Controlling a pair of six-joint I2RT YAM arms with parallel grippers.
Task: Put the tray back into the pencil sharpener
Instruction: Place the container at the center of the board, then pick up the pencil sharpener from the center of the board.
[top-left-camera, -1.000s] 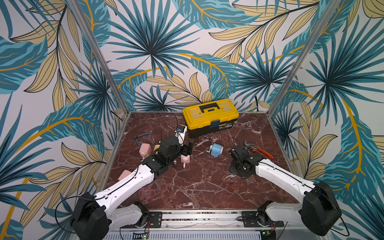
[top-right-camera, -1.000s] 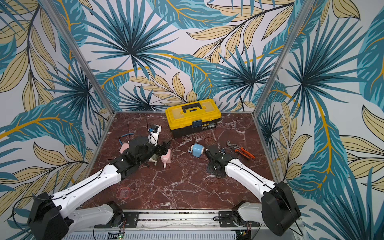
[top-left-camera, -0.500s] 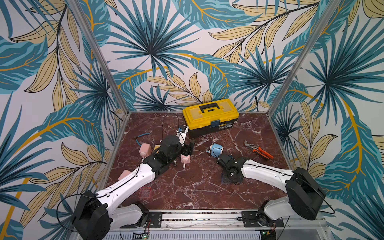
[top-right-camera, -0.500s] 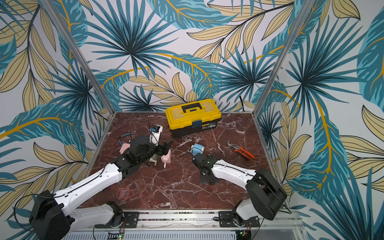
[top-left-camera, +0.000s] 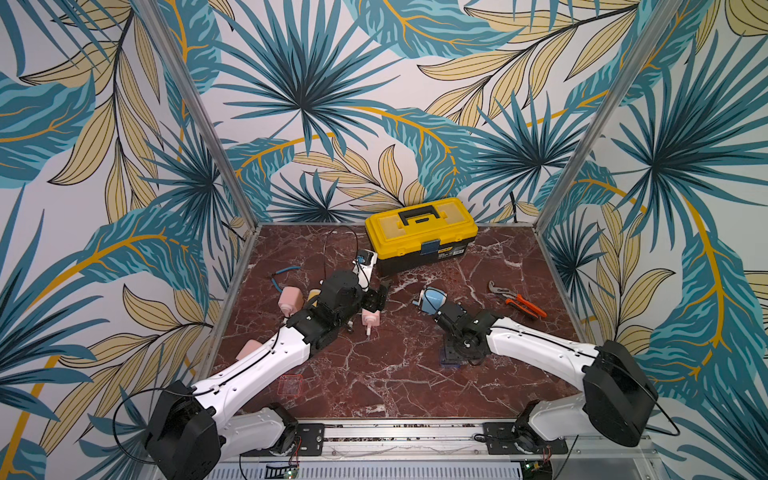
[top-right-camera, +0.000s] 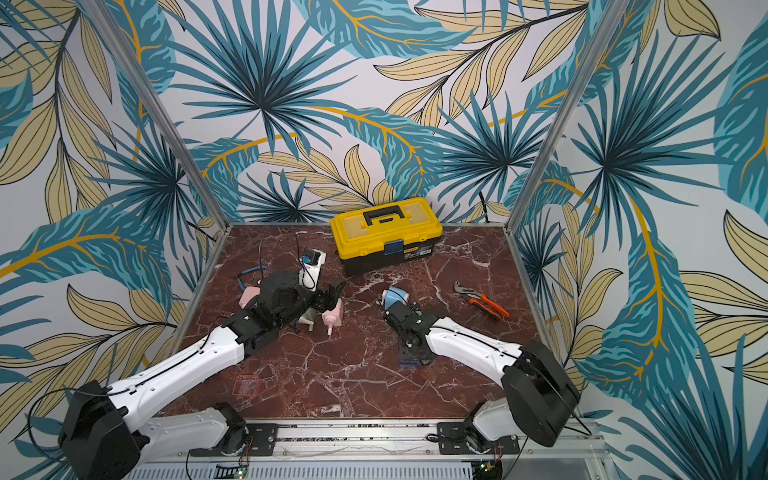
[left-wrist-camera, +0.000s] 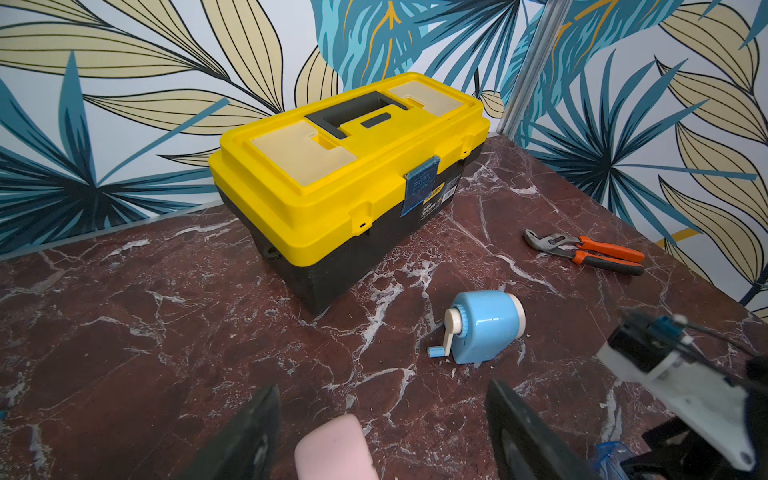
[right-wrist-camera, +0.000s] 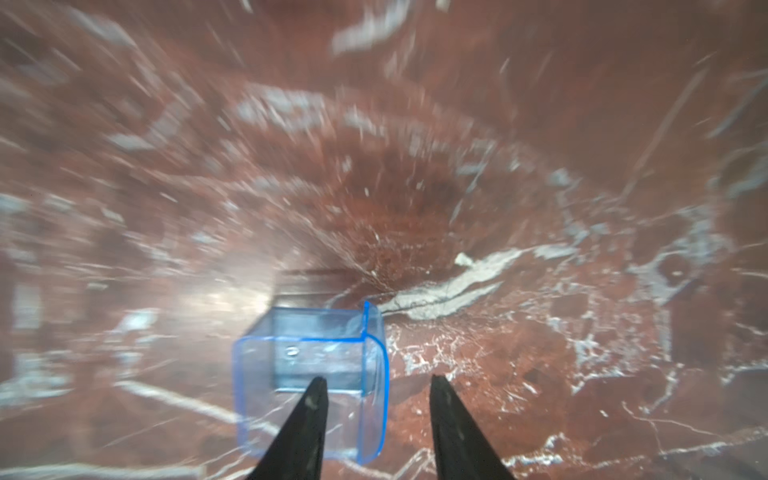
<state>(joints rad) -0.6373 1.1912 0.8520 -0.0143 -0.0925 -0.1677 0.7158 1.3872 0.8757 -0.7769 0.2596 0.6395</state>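
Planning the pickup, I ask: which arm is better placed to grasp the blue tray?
Right. The right pincer, open, hangs just over the blue tray; the left pincer is farther off, beside a pink sharpener.

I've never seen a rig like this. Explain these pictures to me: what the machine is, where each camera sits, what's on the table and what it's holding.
This is a robot with two arms, a left arm and a right arm, each ending in a pair of jaws. Two pictures look down on the whole scene from overhead. The other two come from a camera on each wrist, looking out past the jaws. On the marble table are a yellow toolbox, a blue pencil sharpener, orange-handled pliers and a few pink objects. The clear blue tray that belongs in the sharpener lies on the table beneath the right jaws, which are open, one finger over it. The left jaws are open too; a pink object shows between them, apparently untouched. Nothing is held.
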